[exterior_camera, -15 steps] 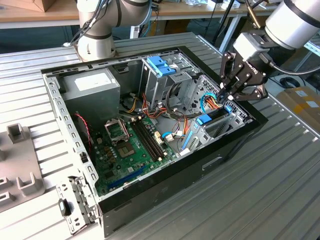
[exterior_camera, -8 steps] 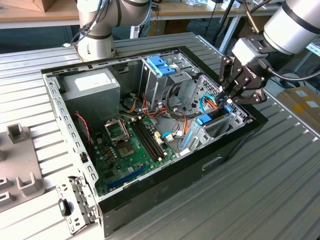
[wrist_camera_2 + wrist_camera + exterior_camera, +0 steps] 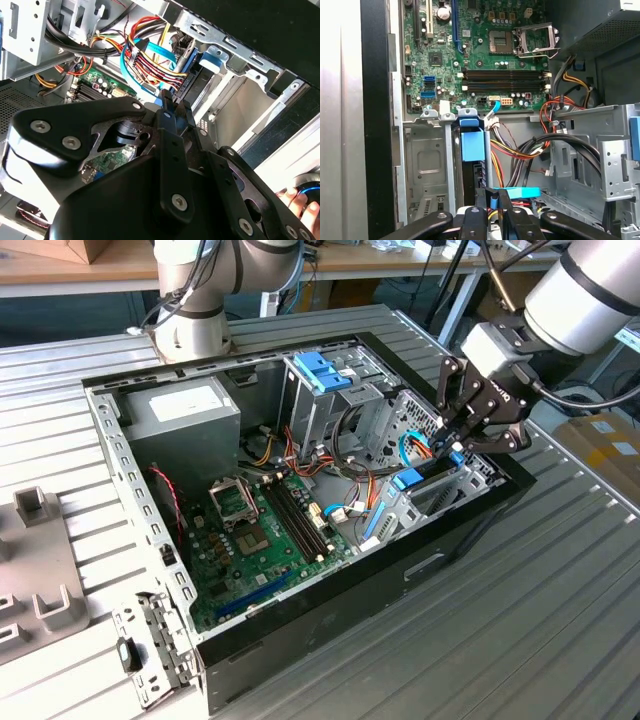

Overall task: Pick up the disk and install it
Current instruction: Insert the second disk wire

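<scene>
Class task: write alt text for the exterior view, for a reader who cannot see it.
A robot arm's black gripper reaches into an open computer case at the exterior view's right, over a blue-framed disk standing in a metal bay. A green motherboard lies on the case floor, with a grey power supply behind.

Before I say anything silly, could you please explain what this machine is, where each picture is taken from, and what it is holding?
It is a robot arm ending in a black gripper. The exterior view looks from off the arm at an open computer case lying on a ribbed metal table. Inside are a green motherboard, a grey power-supply box and coloured cables. Both wrist views come from cameras riding on the arm, looking past the fingers into the case. The gripper is shut on the blue-framed disk, which stands on edge in a metal bay.
</scene>
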You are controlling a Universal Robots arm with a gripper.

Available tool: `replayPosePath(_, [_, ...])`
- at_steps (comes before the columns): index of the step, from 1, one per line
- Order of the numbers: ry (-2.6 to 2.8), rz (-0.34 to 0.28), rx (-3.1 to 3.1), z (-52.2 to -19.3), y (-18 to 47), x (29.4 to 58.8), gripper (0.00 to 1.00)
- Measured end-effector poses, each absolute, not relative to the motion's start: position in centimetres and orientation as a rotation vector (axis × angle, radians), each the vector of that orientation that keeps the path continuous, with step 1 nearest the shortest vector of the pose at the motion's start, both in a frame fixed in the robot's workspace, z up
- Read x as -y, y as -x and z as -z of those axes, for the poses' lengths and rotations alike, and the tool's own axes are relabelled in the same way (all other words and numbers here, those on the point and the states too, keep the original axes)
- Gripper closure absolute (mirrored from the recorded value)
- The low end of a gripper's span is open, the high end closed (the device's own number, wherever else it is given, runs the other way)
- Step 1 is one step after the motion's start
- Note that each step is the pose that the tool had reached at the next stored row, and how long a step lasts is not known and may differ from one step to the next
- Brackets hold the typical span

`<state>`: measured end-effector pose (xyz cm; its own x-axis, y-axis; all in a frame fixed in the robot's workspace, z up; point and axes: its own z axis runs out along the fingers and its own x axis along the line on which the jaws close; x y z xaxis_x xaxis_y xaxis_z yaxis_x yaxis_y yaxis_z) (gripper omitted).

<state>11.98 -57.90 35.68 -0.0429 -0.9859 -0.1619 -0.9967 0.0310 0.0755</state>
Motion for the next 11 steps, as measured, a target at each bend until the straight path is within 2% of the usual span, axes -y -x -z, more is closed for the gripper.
replayPosePath(6, [2.127,-0.258,-2.208,-35.65,-11.98,57.91,0.78])
replayPosePath(7, [2.127,-0.258,-2.208,-35.65,-11.98,57.91,0.72])
replayPosePath(8, [2.127,-0.258,-2.208,-35.65,-11.98,57.91,0.72])
replayPosePath(9, [2.127,-0.258,-2.208,-35.65,-11.98,57.91,0.65])
replayPosePath(11, [2.127,-0.258,-2.208,-35.66,-11.98,57.91,0.65])
